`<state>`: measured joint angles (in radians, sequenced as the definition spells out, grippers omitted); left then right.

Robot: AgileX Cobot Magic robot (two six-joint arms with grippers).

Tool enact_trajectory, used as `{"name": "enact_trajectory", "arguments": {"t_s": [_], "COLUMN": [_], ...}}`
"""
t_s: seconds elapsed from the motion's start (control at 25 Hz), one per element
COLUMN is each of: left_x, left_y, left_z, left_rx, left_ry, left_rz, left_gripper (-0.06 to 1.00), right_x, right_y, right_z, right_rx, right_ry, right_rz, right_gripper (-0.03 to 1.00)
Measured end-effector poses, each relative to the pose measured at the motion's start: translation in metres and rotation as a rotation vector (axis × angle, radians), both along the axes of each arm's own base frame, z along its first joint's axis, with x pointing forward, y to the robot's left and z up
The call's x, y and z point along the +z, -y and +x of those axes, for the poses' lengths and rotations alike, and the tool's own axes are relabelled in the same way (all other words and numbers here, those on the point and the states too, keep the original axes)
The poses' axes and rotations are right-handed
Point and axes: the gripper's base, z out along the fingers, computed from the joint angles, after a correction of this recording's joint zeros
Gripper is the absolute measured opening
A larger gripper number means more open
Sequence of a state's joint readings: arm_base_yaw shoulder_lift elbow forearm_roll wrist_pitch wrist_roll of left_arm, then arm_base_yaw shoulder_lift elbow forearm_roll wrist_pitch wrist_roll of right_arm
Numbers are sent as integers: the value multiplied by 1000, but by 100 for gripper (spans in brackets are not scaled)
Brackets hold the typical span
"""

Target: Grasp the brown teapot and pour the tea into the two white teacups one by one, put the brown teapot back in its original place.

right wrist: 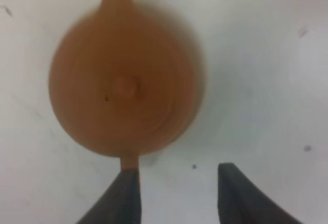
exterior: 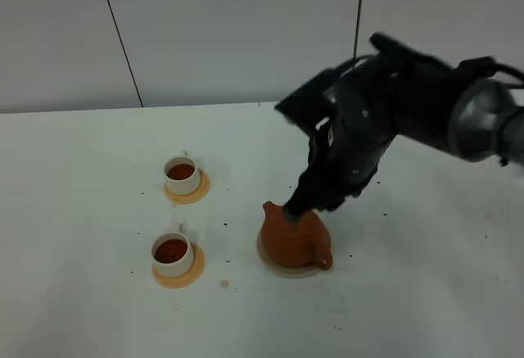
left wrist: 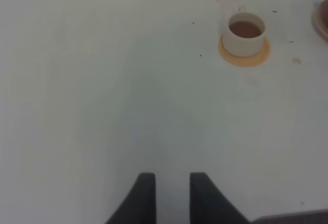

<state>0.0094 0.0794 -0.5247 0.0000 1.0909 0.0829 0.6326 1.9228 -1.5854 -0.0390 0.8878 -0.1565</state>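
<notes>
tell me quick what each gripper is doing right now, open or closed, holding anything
Left gripper: slightly open, empty, over bare table.
Right gripper: open, holding nothing, just above the brown teapot, which sits on its beige disc.

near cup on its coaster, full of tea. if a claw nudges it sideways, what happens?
The near teacup is filled close to its rim, so even a light nudge would probably slosh tea. It looks small and likely light, so it may slide off its orange coaster rather than resist. Squat and cylindrical, it seems unlikely to tip; probably rigid ceramic.
</notes>
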Motion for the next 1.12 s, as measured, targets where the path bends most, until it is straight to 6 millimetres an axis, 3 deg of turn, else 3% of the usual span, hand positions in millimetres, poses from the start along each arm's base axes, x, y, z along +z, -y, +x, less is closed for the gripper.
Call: {"name": "enact_trajectory", "arguments": {"t_s": [0.32,0.48,0.6,0.8,0.96,1.12], "left_x": [0,0,0,0,0,0], "left_y": [0,0,0,0,0,0], "left_z": [0,0,0,0,0,0], "left_rx": [0,0,0,0,0,0], "left_ry": [0,0,0,0,0,0], "left_rz": [0,0,0,0,0,0], "left_gripper": [23,23,23,23,23,23], "right_x": [90,119,128,123,129,135], "right_y": [39,78,117,174,207,232], "right_z": [-18,-41,-67,-125,-177,-222], "right_rx": [-90,-154,-246,-355,-418,-499], "right_ry": [233,357,440,577,725,791], "right_rz": [135,227,294,358,408,341], "right_gripper": [33,29,28,28,28,28]}}
